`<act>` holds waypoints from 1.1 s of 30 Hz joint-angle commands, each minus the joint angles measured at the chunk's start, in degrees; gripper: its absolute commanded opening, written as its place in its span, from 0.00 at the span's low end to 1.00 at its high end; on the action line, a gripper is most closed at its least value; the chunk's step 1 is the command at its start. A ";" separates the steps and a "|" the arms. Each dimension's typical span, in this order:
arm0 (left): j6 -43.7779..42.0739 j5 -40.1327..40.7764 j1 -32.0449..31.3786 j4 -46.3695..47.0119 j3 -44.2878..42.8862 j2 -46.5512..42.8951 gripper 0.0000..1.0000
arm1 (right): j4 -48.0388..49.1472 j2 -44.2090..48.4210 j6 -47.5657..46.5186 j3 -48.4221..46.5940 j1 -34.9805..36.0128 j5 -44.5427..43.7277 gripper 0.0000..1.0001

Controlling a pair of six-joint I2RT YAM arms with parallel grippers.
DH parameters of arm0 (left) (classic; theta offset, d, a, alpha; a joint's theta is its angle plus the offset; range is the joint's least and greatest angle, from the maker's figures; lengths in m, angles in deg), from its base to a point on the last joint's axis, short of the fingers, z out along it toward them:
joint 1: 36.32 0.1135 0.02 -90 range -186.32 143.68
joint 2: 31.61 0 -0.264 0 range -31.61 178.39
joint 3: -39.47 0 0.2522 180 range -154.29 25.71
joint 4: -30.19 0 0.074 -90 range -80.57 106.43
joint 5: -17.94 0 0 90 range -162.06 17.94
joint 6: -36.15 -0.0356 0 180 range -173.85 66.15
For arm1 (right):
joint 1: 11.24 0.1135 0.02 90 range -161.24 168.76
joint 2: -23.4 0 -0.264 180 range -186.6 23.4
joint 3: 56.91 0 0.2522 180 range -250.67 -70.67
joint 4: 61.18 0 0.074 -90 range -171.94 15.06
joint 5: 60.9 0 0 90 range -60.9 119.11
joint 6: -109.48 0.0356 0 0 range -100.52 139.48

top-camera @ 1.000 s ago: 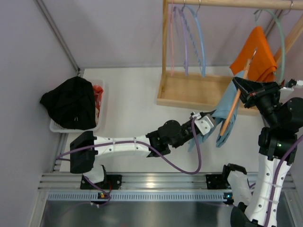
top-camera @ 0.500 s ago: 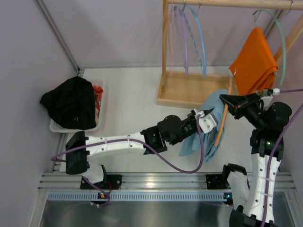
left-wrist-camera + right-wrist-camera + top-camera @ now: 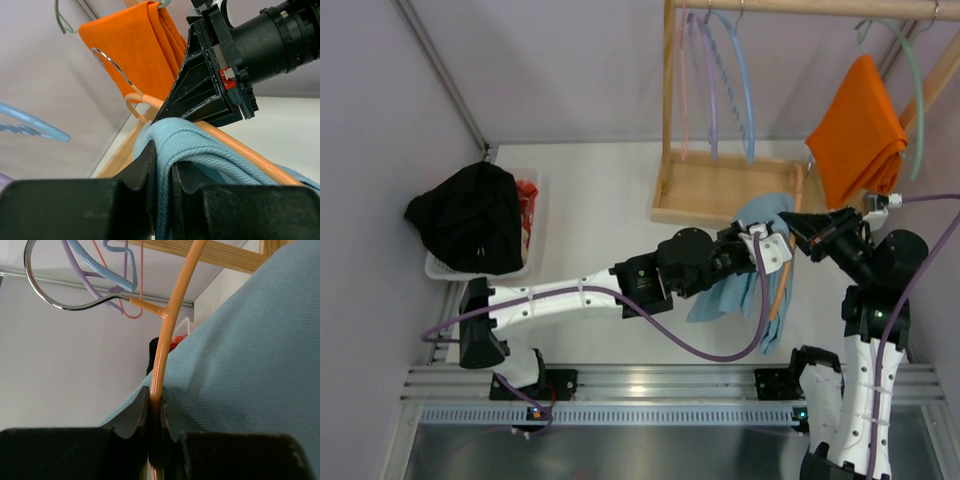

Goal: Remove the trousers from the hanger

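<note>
While the left gripper (image 3: 772,243) reaches over from the left half of the counter, its two fingers are clamped on a fold of the trousers (image 3: 735,290), pinching the light blue cloth where it drapes over the hanger (image 3: 779,297). In the left wrist view the cloth (image 3: 192,145) is bunched in the narrow gap between the dark fingers (image 3: 142,172), and the peach-orange rod (image 3: 240,145) runs out from under it to the right. The right gripper (image 3: 800,228) meets it from the right edge of the counter, almost tip to tip. Its fingers are pressed together on the thin rod (image 3: 167,315), with the trousers (image 3: 250,365) lying against the rod on one side. The metal hook (image 3: 60,302) is free in the air. Trousers and hanger are held above the right half of the counter, just in front of the wooden rack (image 3: 710,195), with the lower part of the cloth hanging toward the near edge. An orange garment (image 3: 855,135) hangs on a green hanger (image 3: 916,90) over the far right corner. A basket (image 3: 535,235) holding a black cloth (image 3: 470,215) sits at the left edge.
</note>
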 commanded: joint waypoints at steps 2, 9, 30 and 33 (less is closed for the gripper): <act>-4.21 1.19 0.07 20.90 -11.18 -7.38 0.00 | -2.31 0.51 -7.89 2.92 -0.56 1.57 0.00; -3.87 1.71 0.07 18.27 -18.12 -8.17 0.00 | -4.88 2.45 -5.88 6.17 -1.00 -2.03 0.00; -21.18 1.54 0.16 17.82 -38.43 -3.51 0.00 | -3.28 0.96 -9.73 6.79 -1.35 3.07 0.00; -23.64 1.98 0.16 17.91 -39.30 -3.60 0.00 | -5.91 1.39 -11.05 7.58 -1.35 3.16 0.00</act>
